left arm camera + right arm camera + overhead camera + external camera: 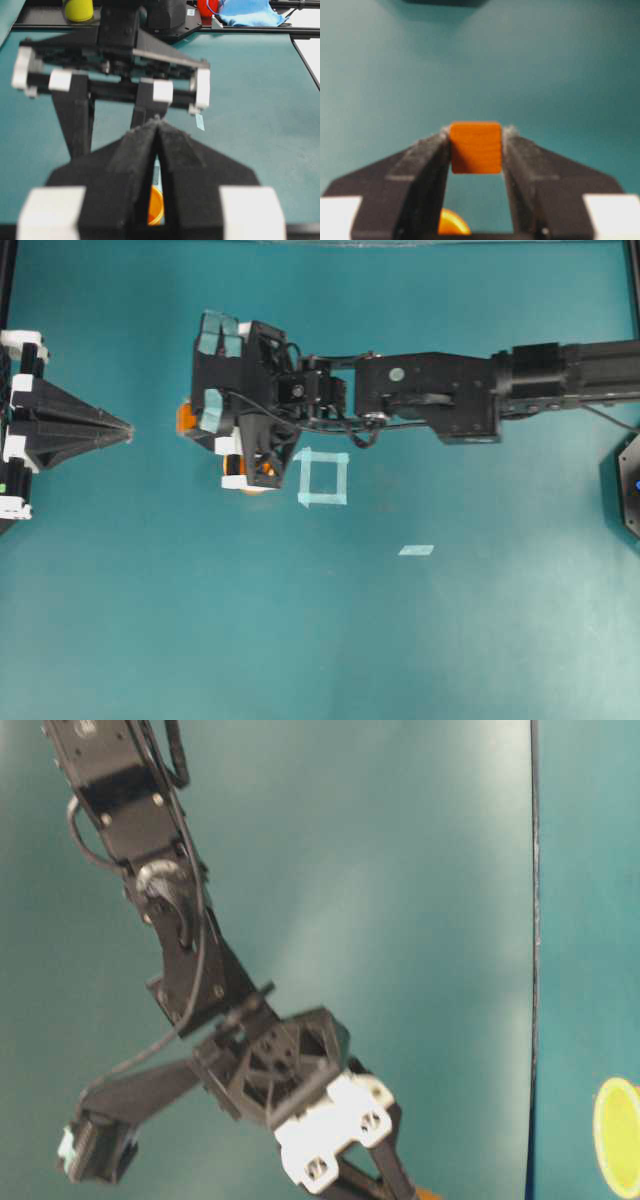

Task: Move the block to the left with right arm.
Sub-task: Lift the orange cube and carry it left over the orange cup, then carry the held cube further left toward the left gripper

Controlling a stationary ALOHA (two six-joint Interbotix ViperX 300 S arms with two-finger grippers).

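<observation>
Right claw [476,142] clenching smooth orange block [476,148] (square face), fuzzy black fingers [427,155]

The right arm [430,390] is black with boxy links, a thin black cable looping beneath its wrist, small round screws, white blocks and pale blue tape on its gripper [200,375]. The left gripper [128,430], at the frame's left, is a black pointed wedge with white blocks.

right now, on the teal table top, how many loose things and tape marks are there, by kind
small orange cube: 0
round yellow-orange cup: 1
pale blue tape square outline: 1
short pale blue tape strip: 1
total: 3
</observation>
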